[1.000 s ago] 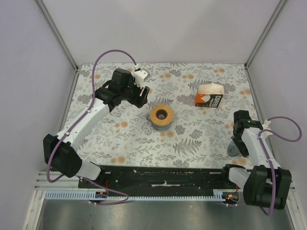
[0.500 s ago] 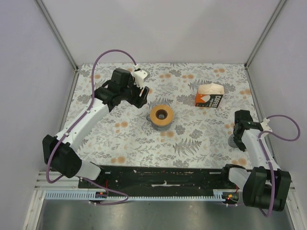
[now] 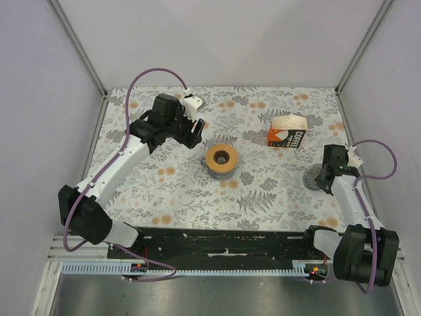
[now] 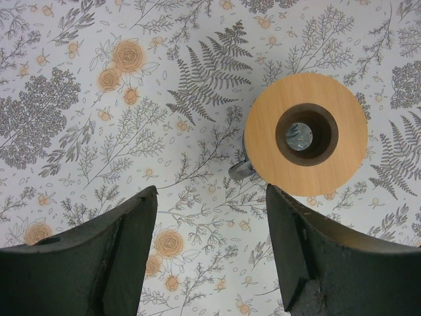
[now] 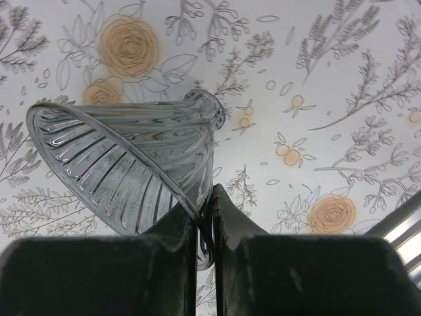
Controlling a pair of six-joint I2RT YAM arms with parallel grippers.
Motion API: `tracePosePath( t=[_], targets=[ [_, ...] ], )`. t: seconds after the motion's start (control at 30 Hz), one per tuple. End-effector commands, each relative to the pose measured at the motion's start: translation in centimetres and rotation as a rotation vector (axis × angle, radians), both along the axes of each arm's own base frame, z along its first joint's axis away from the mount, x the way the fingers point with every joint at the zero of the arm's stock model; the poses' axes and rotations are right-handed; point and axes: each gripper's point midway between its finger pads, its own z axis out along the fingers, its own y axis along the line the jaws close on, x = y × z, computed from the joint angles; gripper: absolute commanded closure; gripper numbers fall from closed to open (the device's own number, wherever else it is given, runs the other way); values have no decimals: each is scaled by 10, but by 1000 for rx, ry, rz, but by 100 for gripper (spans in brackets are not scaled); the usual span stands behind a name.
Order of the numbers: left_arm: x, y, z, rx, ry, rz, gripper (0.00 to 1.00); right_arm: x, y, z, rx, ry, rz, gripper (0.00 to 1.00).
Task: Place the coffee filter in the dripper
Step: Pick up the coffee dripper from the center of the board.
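Note:
The dripper (image 5: 125, 164), a dark see-through ribbed cone, lies tilted on its side just over the flowered table, at the right in the top view (image 3: 314, 178). My right gripper (image 5: 205, 217) is shut on its rim, one finger inside the cone and one outside (image 3: 327, 175). My left gripper (image 4: 210, 250) hangs open over bare table, left of the tan ring (image 4: 306, 133), with nothing between its fingers (image 3: 196, 129). I see no loose coffee filter. Pale sheets stick out of the carton's open top (image 3: 289, 122).
The tan ring with a dark hole (image 3: 222, 158) sits on a grey vessel with a small handle (image 4: 241, 170) mid-table. The orange, white and black carton (image 3: 288, 137) stands at the back right. Walls close in the table on three sides.
My right gripper has shut on the dripper's rim and carried it away from the near edge, tipping it. The left arm has not moved.

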Motion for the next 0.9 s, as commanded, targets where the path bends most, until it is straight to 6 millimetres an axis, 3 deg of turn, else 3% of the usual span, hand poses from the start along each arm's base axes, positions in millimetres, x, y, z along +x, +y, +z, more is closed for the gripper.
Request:
tracePosePath(
  t=[0.0,0.17,0.3,0.4,0.67,0.77,0.87],
  targets=[
    [2,-2,33,-27,-88,-35,27,24,14,11,49,-39,168,100],
    [2,-2,30,-24,-80,-37,27,42,41,41,132,-105,346,100],
    [0,-5,30,-29,-69,-50,26,44,57,83,182,-134,425,100],
    [-2,-7,30,-38,-60,-62,26,42,81,113,248,-185,526,100],
    [-8,-12,37,-73,-26,-102,24,33,174,194,481,-312,846,100],
    [-14,-14,50,-112,-11,-131,21,38,214,223,581,-384,952,100],
    [-22,-17,69,-196,23,-174,16,48,252,239,702,-441,1035,100]
  ],
)
